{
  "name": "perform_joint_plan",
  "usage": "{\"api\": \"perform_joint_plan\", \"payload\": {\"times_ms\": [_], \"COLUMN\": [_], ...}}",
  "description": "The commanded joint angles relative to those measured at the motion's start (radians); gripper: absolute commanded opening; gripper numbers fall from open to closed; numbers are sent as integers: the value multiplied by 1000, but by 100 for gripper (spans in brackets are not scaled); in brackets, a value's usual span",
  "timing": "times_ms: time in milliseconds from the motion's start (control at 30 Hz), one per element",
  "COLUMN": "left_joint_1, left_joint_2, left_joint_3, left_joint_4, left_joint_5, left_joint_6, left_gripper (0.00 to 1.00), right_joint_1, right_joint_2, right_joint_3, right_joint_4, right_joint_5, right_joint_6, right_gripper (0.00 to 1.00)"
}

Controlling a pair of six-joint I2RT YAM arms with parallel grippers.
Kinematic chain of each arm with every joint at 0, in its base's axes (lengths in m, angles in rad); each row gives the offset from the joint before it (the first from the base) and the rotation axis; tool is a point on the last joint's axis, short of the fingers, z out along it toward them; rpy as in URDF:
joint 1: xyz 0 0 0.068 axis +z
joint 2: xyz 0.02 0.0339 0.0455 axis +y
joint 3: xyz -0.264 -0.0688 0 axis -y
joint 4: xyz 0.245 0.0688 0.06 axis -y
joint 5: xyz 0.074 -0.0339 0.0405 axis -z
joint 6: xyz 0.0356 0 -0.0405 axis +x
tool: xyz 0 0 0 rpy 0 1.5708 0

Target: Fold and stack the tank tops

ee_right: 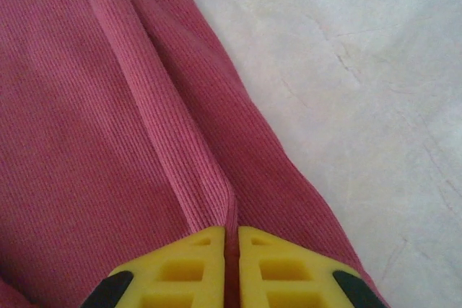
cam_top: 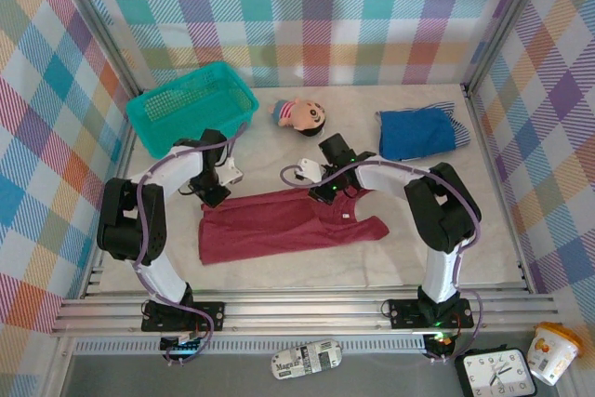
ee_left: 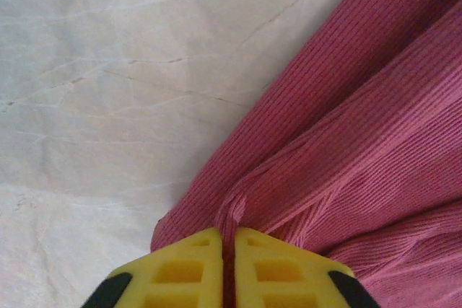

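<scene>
The dark red tank top [cam_top: 279,225] lies folded lengthwise across the middle of the table. My left gripper [cam_top: 216,194] sits at its upper left edge, my right gripper [cam_top: 327,194] at its upper right edge. In the left wrist view the yellow jaws [ee_left: 228,232] are shut on a pinched ridge of the red ribbed cloth [ee_left: 346,142]. The right wrist view shows the same: jaws [ee_right: 231,230] shut on a fold of the red top [ee_right: 86,142]. A folded bright blue tank top [cam_top: 416,132] rests at the back right, with striped cloth [cam_top: 459,134] showing at its right edge.
A teal mesh basket [cam_top: 191,104] stands at the back left. A small big-headed doll [cam_top: 302,115] lies behind the red top, between the arms. Bare pale tabletop [cam_top: 307,271] runs along the front.
</scene>
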Motion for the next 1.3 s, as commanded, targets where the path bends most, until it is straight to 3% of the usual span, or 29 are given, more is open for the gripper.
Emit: {"api": "perform_joint_plan", "payload": {"times_ms": [0, 367, 533, 667, 767, 867, 1000, 1133, 1267], "left_joint_1": [-10, -30, -32, -32, -33, -35, -40, -40, -37], "left_joint_2": [-58, -123, -210, -243, -228, -200, -120, -18, 49], "left_joint_3": [-24, -72, -23, -5, 20, 32, 11, -2, -24], "left_joint_4": [-2, -24, -94, -151, -112, 1, 103, 105, 104], "left_joint_5": [-30, -3, 152, 192, 224, 289, 296, 257, 242], "left_joint_6": [7, -22, -79, -130, -241, -421, -634, -691, -687], "left_gripper": [18, 28, 33, 35, 35, 34, 32, 31, 29], "right_joint_1": [12, 63, 80, 81, 76, 34, -81, -133, -186], "right_joint_2": [-44, -66, -88, -110, -156, -222, -236, -190, -125], "right_joint_3": [-30, -84, -107, -104, -101, -123, -86, -35, 33], "right_joint_4": [-15, -61, -100, -131, -134, -59, -8, -42, -148], "right_joint_5": [5, 40, 50, 47, 14, -20, -55, 26, 147], "right_joint_6": [-25, -66, -77, -76, -36, 85, 419, 654, 738], "right_gripper": [17, 25, 27, 31, 33, 38, 41, 42, 44]}}
